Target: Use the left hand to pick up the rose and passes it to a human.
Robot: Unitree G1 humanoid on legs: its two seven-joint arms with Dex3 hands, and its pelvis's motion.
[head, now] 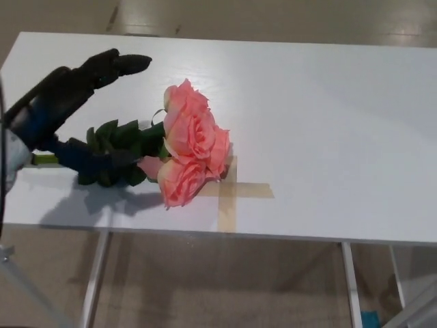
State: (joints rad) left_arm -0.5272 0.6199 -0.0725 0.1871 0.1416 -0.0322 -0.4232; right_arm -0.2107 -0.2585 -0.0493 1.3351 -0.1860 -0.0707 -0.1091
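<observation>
A bunch of pink roses (pixel 191 147) with dark green leaves (pixel 119 140) lies on the white table (pixel 321 123), blooms toward the tape cross. My left hand (pixel 78 116) is open around the leafy stem: the upper fingers (pixel 119 65) reach out above it and the thumb (pixel 102 162) lies along the near side of the leaves. A short piece of green stem (pixel 44 158) shows at the left by my wrist. The fingers are apart from the stem. My right hand does not show.
A cross of tan tape (pixel 232 195) is stuck to the table just right of the blooms, near the front edge. White table legs (pixel 95 273) stand below over a brown floor.
</observation>
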